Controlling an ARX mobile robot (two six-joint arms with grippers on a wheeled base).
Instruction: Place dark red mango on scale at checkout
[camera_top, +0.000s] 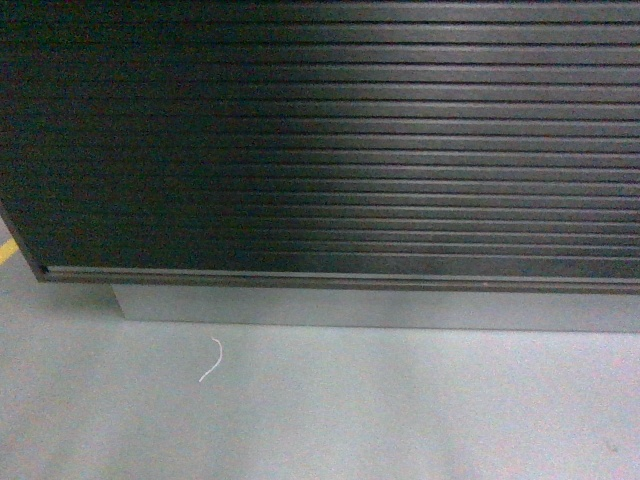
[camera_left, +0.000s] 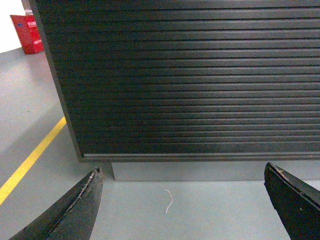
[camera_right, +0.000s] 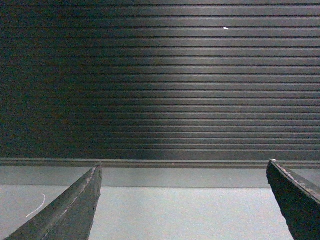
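Ribbed checkout front ahead; left tool and right tool gape wide, holding nothing.

No readable text in any view.
The red box at the far left of the left wrist view carries pale markings, too small and blurred to make out; nothing else shows lettering.

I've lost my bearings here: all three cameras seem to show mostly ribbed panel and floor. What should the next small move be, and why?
Probably raise the head view and arms. Every view shows mostly the checkout ribbed front and grey floor; no counter top, mango or scale appears. The left gripper and right gripper are open, empty and low, so nothing can be grasped yet.
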